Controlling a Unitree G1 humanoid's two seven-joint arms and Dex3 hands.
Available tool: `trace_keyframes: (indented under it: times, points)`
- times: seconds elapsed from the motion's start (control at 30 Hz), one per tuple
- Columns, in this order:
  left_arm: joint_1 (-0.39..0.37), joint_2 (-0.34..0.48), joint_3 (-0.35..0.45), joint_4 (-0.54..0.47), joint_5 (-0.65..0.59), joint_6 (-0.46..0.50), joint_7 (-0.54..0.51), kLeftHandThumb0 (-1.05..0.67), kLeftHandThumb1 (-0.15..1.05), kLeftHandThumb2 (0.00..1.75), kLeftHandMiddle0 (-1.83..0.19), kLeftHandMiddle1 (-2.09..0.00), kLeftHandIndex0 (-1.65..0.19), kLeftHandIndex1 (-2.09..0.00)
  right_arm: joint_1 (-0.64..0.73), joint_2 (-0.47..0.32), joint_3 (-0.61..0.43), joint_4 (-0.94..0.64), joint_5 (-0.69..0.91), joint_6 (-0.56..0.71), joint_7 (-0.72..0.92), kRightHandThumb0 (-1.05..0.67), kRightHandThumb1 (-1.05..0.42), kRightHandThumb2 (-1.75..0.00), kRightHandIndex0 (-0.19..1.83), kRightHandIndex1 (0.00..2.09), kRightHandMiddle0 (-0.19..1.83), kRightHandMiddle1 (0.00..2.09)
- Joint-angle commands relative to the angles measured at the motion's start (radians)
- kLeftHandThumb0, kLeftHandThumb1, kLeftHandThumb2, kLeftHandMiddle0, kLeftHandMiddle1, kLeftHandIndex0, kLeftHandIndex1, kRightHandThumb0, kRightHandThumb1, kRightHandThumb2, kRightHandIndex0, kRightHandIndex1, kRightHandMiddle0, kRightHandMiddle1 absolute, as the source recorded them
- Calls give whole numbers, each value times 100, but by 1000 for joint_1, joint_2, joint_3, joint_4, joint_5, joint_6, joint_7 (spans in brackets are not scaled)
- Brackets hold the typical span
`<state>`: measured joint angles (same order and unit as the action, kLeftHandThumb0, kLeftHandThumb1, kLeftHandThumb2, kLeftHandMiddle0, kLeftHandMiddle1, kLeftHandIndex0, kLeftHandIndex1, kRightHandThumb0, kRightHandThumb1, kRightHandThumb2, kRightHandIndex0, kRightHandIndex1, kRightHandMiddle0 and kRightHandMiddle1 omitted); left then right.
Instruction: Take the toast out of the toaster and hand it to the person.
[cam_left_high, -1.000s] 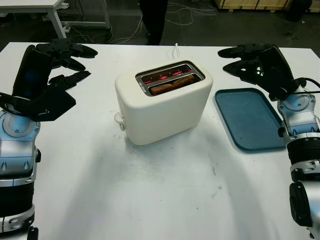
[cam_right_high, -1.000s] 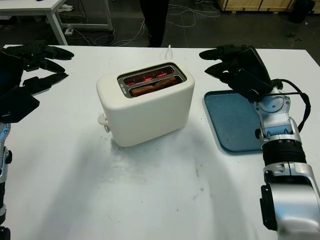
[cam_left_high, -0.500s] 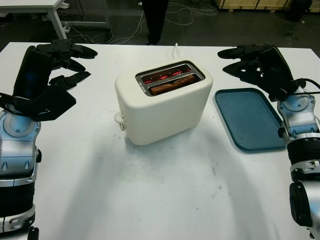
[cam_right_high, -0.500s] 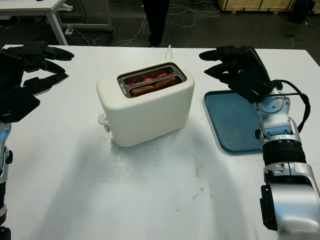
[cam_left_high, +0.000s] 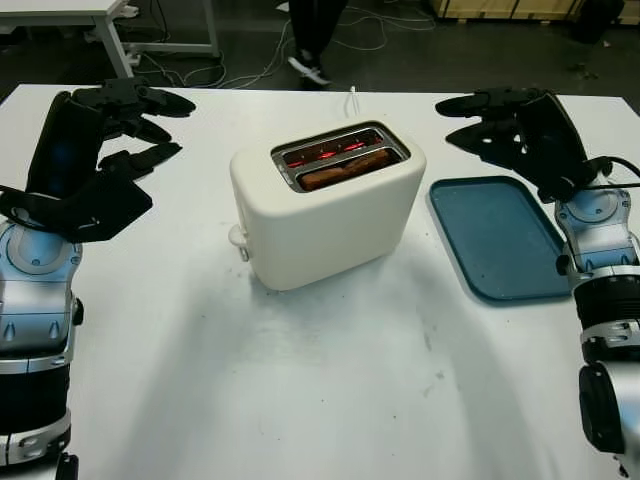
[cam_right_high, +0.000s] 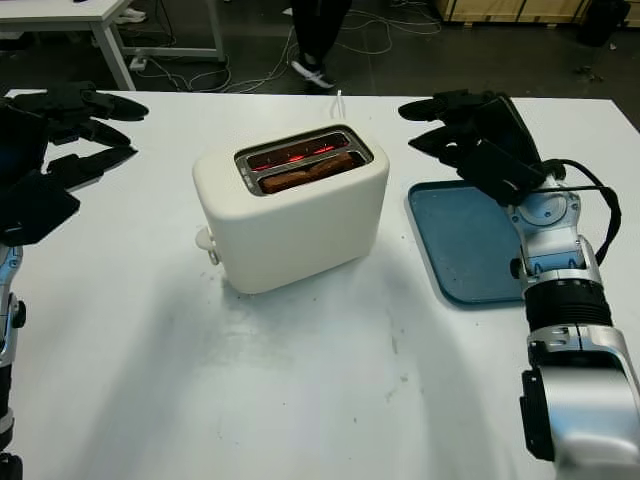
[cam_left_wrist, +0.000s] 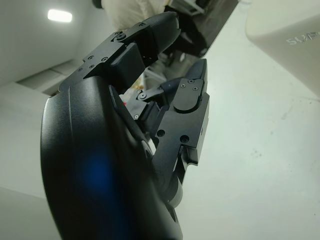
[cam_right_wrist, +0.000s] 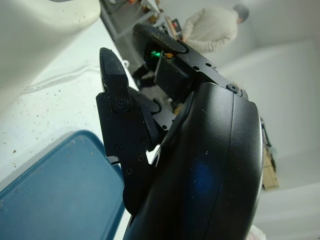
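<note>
In the head views, the cream toaster (cam_left_high: 325, 205) stands mid-bench (cam_left_high: 330, 400) with the toast (cam_left_high: 345, 170) sitting in its nearer slot, the elements glowing red. The left hand (cam_left_high: 120, 125) hangs open, holding nothing, well left of the toaster. The right hand (cam_left_high: 500, 120) is open above the far end of the blue tray (cam_left_high: 500, 240).

The right wrist view shows a person (cam_right_wrist: 212, 30) standing beyond the bench.

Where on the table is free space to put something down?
The blue tray is bare, and so is the table in front of the toaster. It is tighter beside the toaster, where the open left hand and right hand hover.
</note>
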<state>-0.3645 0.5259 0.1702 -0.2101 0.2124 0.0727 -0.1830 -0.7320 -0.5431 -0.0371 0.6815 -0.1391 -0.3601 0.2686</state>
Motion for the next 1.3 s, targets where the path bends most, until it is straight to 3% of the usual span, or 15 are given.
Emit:
trace_keyframes:
  times: [0.0, 0.33, 1.27]
  points:
    - [-7, 13, 3, -4, 5, -22, 3, -2, 88, 2, -72, -85, -80, -46, -7, -6, 0, -10, -7, -2, -12, -34, -92, -5, 102, 24, 95, 0]
    - [-6, 28, 7, 23, 10, -79, 7, 2, 87, 1, -76, -84, -82, -46, -6, -8, 2, 4, -11, -22, -16, -34, -92, -5, 103, 23, 95, 0]
    - [-7, 24, 7, 21, 0, -64, 4, 3, 87, 1, -77, -81, -83, -46, -6, -8, 8, -2, -17, -18, -18, -31, -92, -6, 103, 20, 94, 0]
